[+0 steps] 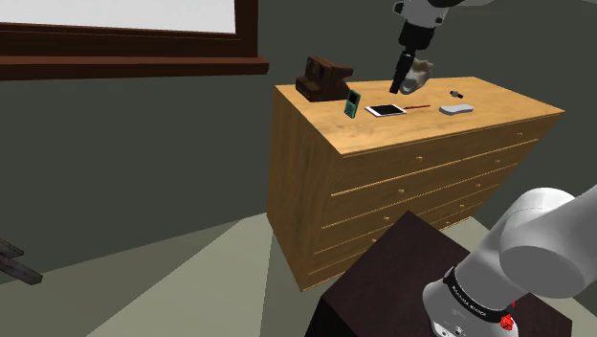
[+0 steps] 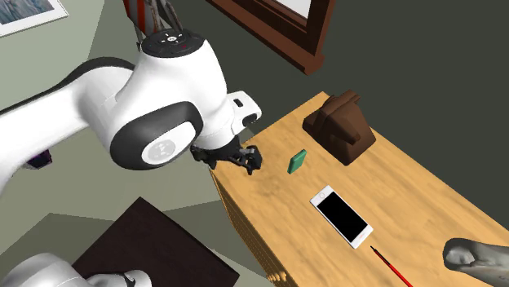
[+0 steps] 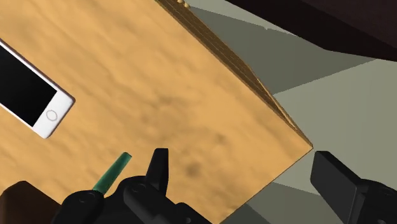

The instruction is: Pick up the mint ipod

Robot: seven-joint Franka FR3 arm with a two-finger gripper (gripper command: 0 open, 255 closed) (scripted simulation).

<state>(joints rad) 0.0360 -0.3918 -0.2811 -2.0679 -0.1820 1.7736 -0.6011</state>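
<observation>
Wrist view: my black two-finger gripper hangs spread and empty above the light wooden dresser top. The small green slab-shaped ipod lies just outside one finger, ungrasped. Remaining: align, descend, close, lift.

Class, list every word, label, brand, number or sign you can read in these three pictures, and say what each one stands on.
No text here can be read.
Black band around the white arm's base: pale lettering, too small to read.
Dark grey round joint cap: a pale mark, not legible.
White phone with black screen: blank screen, no lettering.
Small green flat ipod: no lettering visible.
</observation>
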